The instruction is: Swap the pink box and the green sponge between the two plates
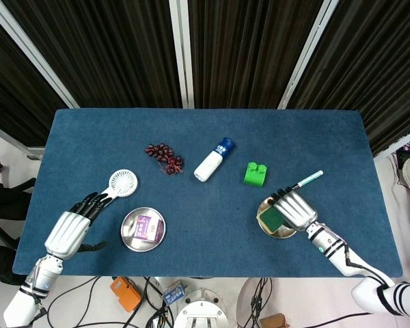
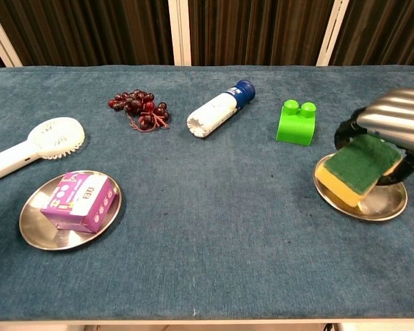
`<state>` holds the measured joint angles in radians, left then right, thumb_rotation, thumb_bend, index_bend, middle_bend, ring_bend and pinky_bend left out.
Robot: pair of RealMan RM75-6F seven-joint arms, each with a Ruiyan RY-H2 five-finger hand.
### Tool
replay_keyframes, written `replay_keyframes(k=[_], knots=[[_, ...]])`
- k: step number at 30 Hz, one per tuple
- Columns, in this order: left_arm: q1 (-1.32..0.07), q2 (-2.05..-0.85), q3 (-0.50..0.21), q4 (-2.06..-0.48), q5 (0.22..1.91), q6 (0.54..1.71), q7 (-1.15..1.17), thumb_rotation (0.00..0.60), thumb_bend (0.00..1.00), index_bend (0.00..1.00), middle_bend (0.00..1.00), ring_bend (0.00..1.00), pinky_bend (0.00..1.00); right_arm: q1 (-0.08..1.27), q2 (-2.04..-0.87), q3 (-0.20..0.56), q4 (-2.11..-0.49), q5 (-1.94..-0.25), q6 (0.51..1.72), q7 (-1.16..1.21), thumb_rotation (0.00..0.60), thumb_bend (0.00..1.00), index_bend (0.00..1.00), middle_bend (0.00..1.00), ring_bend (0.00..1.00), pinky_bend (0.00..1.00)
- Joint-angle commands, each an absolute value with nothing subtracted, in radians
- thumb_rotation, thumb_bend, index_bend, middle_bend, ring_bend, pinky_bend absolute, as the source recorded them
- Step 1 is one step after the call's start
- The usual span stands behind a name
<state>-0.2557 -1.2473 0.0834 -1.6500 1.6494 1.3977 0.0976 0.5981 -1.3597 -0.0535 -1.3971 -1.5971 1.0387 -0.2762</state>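
Blue cloth-covered table (image 1: 205, 147) seen from the head and chest cameras, with all positions given relative to the white bottle with a blue cap (image 1: 213, 159), which lies on its side near the table's middle. Toward the robot and to the left of the bottle, a metal plate (image 1: 128, 236) carries the pink box (image 1: 148, 226), lying flat within the rim. Toward the robot and to the right of the bottle, a second metal plate (image 2: 386, 204) carries the green sponge (image 2: 357, 167), green face up with a yellow layer beneath; in the chest view the sponge sits tilted, one end on the plate's edge and the other raised. The right hand (image 1: 297, 208) lies over the sponge with its fingers curled down around the raised end, gripping it. The left hand (image 1: 75, 225) hovers at the table's left edge, well left of the bottle and beside the box's plate, fingers extended and slightly apart, holding nothing. A white handheld fan (image 1: 121, 184) lies left of the bottle, just beyond the left fingertips. A bunch of dark grapes (image 1: 164, 157) lies just left of the bottle, a green toy brick (image 1: 255, 173) just right of it, and a pen-like stick (image 1: 307, 180) farther right, beyond the right hand.
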Motion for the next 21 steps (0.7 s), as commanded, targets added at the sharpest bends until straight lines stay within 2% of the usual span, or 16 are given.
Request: replay_keyframes(k=[1,2,4,6,8,10,12,14,18,21], knots=[[-0.254,-1.250,0.083,-1.650,1.652,1.397,0.097,0.600,0.00,0.09,0.08,0.06,0.29,0.596,-1.371,-0.068,-1.375,-1.598,1.012,-0.252,0.600,0.42,0.37,0.40,0.35,0.47],[-0.253,-1.250,0.083,-1.649,1.653,1.397,0.097,0.600,0.00,0.09,0.08,0.06,0.29,0.598,-1.367,-0.070,-1.378,-1.590,0.997,-0.256,0.600,0.42,0.30,0.36,0.32,0.45],[-0.251,-1.250,0.083,-1.649,1.655,1.396,0.097,0.600,0.00,0.09,0.08,0.06,0.29,0.601,-1.353,-0.072,-1.396,-1.569,0.965,-0.276,0.600,0.42,0.10,0.25,0.23,0.40],[-0.250,-1.250,0.082,-1.648,1.656,1.397,0.094,0.600,0.00,0.09,0.08,0.06,0.29,0.599,-1.340,-0.071,-1.417,-1.552,0.951,-0.283,0.600,0.40,0.01,0.17,0.16,0.36],[-0.249,-1.250,0.081,-1.647,1.658,1.397,0.089,0.600,0.00,0.09,0.08,0.06,0.29,0.594,-1.331,-0.070,-1.433,-1.547,0.956,-0.284,0.600,0.36,0.00,0.13,0.12,0.34],[-0.247,-1.248,0.082,-1.647,1.662,1.398,0.084,0.600,0.00,0.09,0.08,0.06,0.29,0.586,-1.318,-0.072,-1.452,-1.548,0.965,-0.277,0.600,0.26,0.00,0.08,0.07,0.31],[-0.243,-1.244,0.084,-1.648,1.668,1.403,0.082,0.600,0.00,0.09,0.08,0.06,0.29,0.575,-1.298,-0.079,-1.479,-1.556,0.981,-0.267,0.599,0.19,0.00,0.05,0.05,0.29],[-0.236,-1.236,0.088,-1.650,1.677,1.414,0.075,0.600,0.00,0.09,0.08,0.06,0.29,0.560,-1.272,-0.085,-1.509,-1.571,1.013,-0.258,0.588,0.17,0.00,0.03,0.03,0.27],[-0.200,-1.203,0.101,-1.640,1.694,1.473,0.051,0.600,0.01,0.09,0.07,0.05,0.27,0.448,-1.185,-0.101,-1.609,-1.590,1.202,-0.306,0.525,0.16,0.00,0.00,0.00,0.11],[-0.151,-1.186,0.111,-1.603,1.698,1.540,0.067,0.600,0.02,0.09,0.05,0.01,0.17,0.298,-1.146,-0.115,-1.667,-1.552,1.404,-0.437,0.526,0.16,0.00,0.00,0.00,0.01]])
